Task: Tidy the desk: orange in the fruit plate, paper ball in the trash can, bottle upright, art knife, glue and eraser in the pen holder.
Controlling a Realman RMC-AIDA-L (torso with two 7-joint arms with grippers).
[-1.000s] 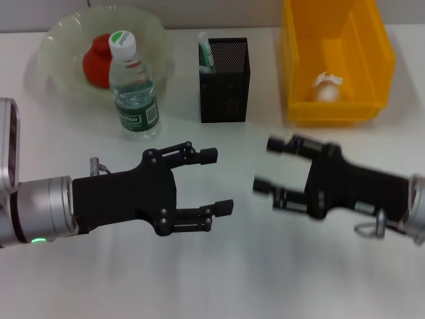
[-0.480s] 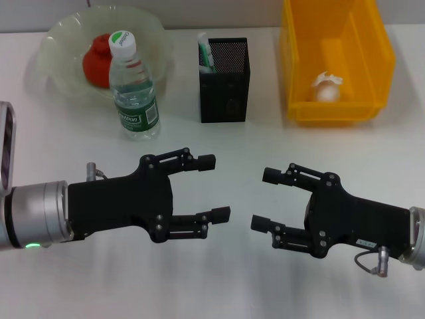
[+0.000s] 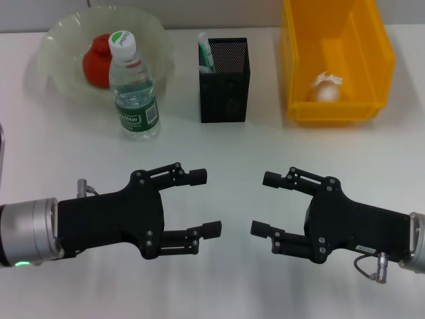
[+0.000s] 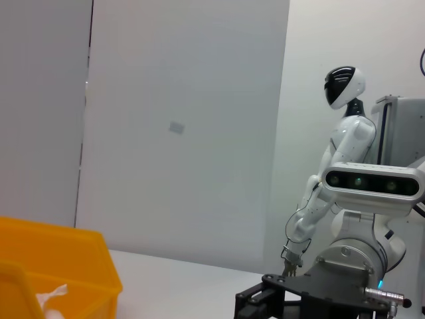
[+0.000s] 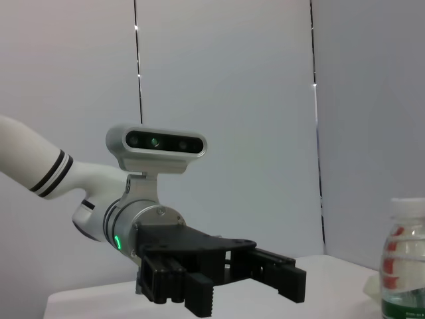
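Where grey wall panels [image 4: 179, 133] back the white desk [image 3: 212, 143], both tools agape, empty.

Trash can [image 4: 73, 266] — right gripper [image 4: 255, 302] in front

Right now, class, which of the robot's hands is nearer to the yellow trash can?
Right. The right hand is open, low over the desk, in front of the trash can and slightly to its left. The left hand is also open but farther left, in front of the pen holder.
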